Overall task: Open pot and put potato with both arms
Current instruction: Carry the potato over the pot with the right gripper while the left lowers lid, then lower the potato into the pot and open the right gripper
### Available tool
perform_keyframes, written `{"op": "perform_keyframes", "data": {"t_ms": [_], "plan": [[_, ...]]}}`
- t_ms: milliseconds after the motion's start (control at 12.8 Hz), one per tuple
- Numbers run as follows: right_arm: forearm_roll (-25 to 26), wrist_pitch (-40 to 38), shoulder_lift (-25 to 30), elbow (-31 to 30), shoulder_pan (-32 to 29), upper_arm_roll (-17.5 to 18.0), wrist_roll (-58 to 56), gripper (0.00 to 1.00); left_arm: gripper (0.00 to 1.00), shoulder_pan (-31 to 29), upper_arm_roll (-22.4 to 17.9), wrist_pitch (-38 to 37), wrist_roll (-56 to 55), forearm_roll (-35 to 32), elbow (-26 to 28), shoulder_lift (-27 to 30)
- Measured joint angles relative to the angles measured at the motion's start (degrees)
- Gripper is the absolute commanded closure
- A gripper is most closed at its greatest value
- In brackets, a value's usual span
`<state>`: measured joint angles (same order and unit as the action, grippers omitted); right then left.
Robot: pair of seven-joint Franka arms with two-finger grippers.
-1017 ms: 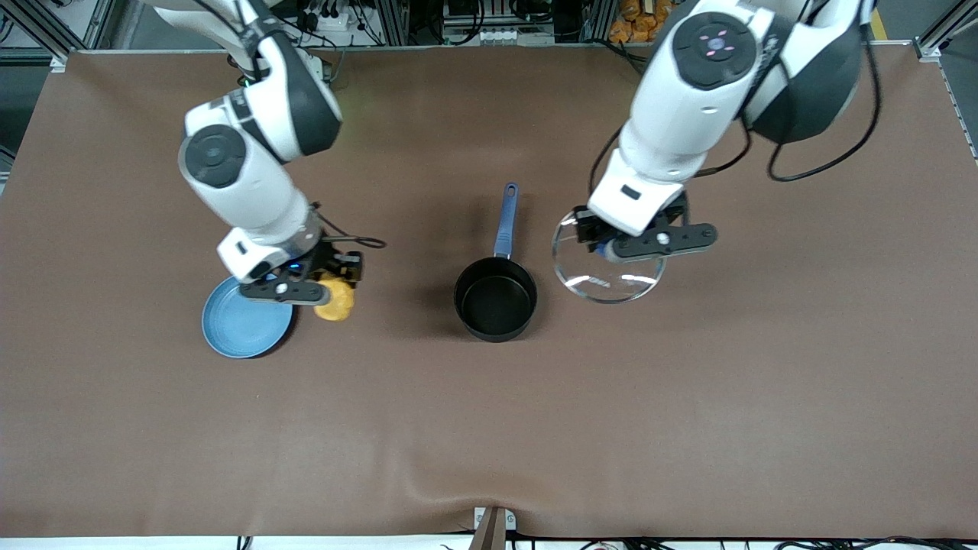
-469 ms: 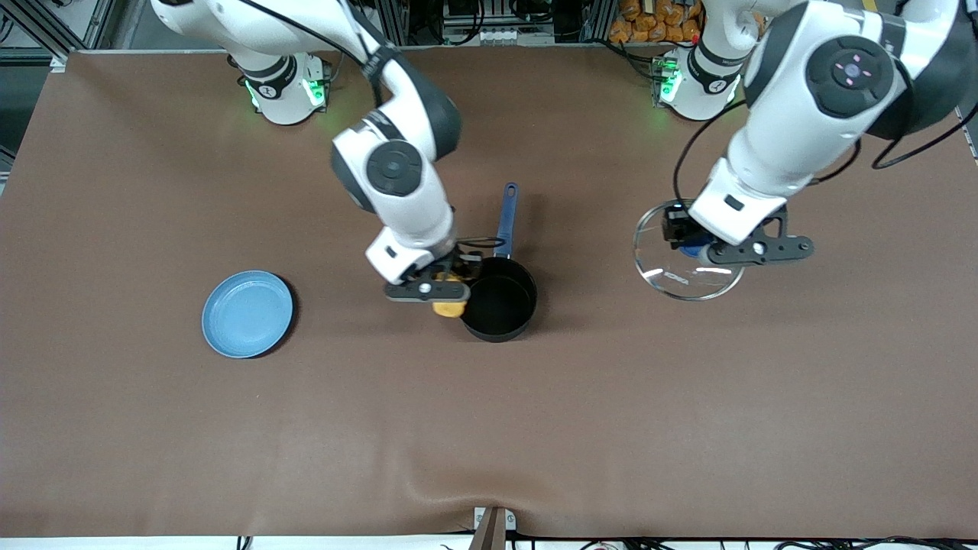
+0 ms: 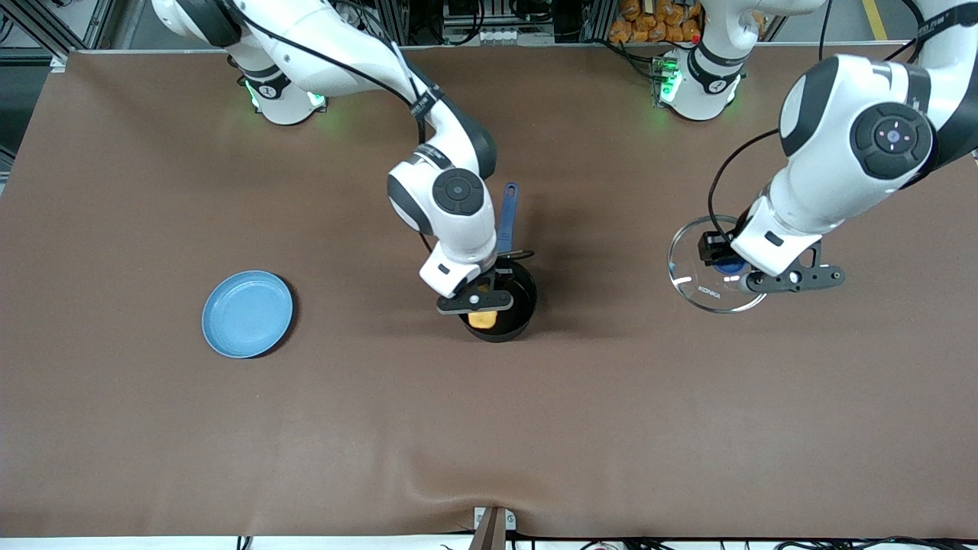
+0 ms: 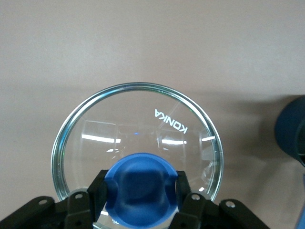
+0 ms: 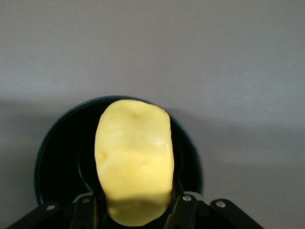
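While the right end effector (image 3: 480, 304) hung over the open mouth of the pot (image 3: 519, 313), its fingers (image 5: 183, 210) were pinched on the potato (image 3: 481, 318), which hung above the black interior and was not resting on the bottom. From the right wrist view, the potato (image 5: 134, 157) was a pale yellow oval gripped at its lower end, with the pot's round rim (image 5: 52, 143) showing above it and to its sides. The pot stood near the middle of the brown bench (image 3: 489, 428), its blue handle (image 3: 507, 214) pointing toward the robots' bases and partly hidden by the right arm (image 3: 451, 206).

Toward the left arm's end of the bench, the left end effector (image 3: 726, 263) was clamped on the blue knob (image 4: 138, 188) of the glass lid (image 3: 714, 294). The lid (image 4: 138, 124) was held roughly level over bare bench, well apart from the pot; it was clear of the surface. In the left wrist view, a black finger (image 4: 100, 183) pressed against each side of the knob.

A flat blue plate (image 3: 247, 313) lay toward the right arm's end of the bench, well apart from the pot, with nothing on it.
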<state>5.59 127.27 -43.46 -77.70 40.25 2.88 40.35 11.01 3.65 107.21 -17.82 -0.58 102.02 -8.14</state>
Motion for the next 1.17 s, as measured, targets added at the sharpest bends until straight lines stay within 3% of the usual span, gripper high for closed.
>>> {"op": "perform_keyframes", "data": {"t_ms": [704,1173], "plan": [[1.38,5.94,-5.02,0.30,1.54,-0.14,0.01,1.00,1.00,-4.83,0.01,18.21,2.70,0.00,12.36,-5.14],[1.37,6.37,-6.08,0.07,1.43,-0.93,4.16,1.00,1.00,-9.68,-0.03,24.31,8.40,0.00,14.08,-11.06]]}}
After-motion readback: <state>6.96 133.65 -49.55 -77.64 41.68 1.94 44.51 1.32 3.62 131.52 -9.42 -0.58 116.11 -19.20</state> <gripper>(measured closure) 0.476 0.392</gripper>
